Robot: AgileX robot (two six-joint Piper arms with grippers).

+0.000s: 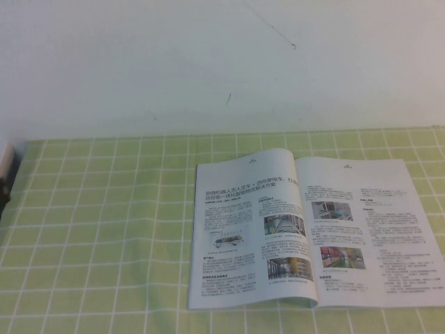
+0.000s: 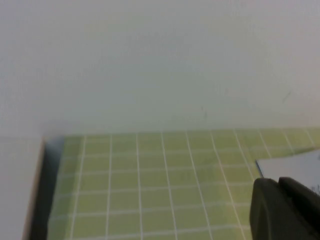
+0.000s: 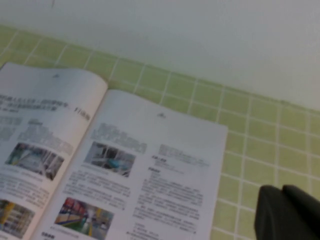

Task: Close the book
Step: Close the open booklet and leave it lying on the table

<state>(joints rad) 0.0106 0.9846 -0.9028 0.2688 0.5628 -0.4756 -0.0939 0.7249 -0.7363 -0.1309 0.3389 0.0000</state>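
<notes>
An open book (image 1: 309, 233) lies flat on the green checked tablecloth (image 1: 104, 229), right of the middle, its printed pages with photos facing up. Neither gripper shows in the high view. In the left wrist view, my left gripper (image 2: 278, 181) hangs above the cloth near the book's far left corner (image 2: 295, 165), its black fingers pressed together with nothing between them. The right wrist view shows my right gripper (image 3: 281, 189) over bare cloth, off the right-hand page's outer edge, fingers together and empty. The book (image 3: 125, 160) fills much of that view.
A plain white wall (image 1: 222, 62) rises right behind the table. At the table's left end the cloth stops at a pale board (image 2: 20, 190). A dark object (image 1: 3, 189) sits at the left edge of the high view.
</notes>
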